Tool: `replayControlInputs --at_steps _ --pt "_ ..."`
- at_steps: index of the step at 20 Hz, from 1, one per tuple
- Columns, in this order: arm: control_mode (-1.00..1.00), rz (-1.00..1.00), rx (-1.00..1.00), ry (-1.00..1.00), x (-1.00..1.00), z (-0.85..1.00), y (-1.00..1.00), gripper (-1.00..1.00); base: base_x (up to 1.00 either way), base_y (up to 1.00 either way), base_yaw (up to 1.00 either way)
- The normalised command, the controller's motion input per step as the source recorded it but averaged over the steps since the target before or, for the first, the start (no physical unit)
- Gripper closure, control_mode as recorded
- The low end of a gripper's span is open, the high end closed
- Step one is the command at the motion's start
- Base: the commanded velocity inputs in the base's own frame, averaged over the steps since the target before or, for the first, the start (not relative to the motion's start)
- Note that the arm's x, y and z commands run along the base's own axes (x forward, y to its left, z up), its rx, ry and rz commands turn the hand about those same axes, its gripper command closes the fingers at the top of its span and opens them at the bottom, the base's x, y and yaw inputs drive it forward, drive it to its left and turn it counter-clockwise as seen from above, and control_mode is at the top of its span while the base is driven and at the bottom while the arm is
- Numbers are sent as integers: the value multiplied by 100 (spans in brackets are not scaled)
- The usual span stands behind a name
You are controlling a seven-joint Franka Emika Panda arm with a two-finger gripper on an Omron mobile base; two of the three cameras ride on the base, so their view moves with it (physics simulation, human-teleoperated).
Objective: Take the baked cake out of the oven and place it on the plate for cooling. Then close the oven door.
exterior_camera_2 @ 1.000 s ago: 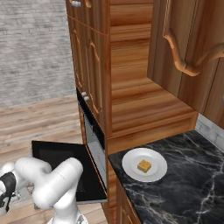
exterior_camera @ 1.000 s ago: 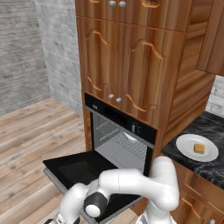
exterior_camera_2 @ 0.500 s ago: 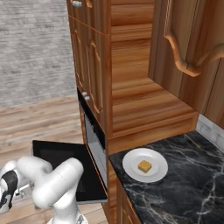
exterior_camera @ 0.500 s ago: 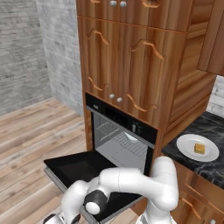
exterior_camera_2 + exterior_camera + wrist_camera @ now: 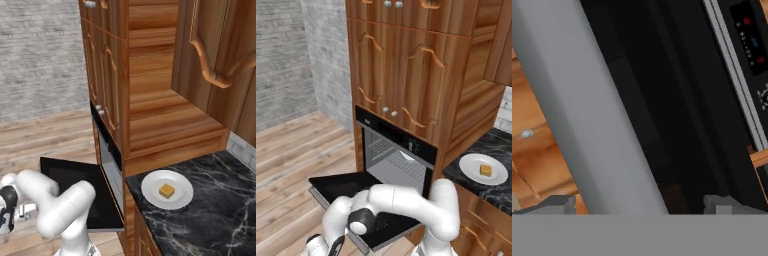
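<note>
The baked cake point(image 5: 485, 170) point(image 5: 166, 190), a small golden block, rests on the white plate point(image 5: 471, 167) point(image 5: 152, 187) on the black marble counter. The oven point(image 5: 406, 143) stands with its oven door point(image 5: 341, 185) point(image 5: 65, 175) dropped almost flat, and the wire rack point(image 5: 401, 162) inside is bare. My arm reaches low, past the door's front edge. In the hand view my gripper point(image 5: 637, 205) is open, and the door's silver bar handle point(image 5: 602, 140) runs slantwise between its wide-set fingertips point(image 5: 547, 205).
Brown wooden cabinet doors point(image 5: 401, 75) rise above the oven. The marble counter point(image 5: 220, 220) lies to the oven's right, under an upper cabinet point(image 5: 215, 55). Wooden floor point(image 5: 291, 150) spreads to the left, up to a grey brick wall point(image 5: 40, 55).
The forearm has crept up slightly at the door's front edge. The door has begun to tilt up; the plate and the cake have not moved.
</note>
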Motion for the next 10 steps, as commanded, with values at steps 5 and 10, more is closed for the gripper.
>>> replayControlInputs --at_steps 5,10 --pt "-100 -26 -47 -25 64 85 -38 -100 0 0 0" --pt "-100 -23 -49 -24 73 88 -40 -100 0 0 0"
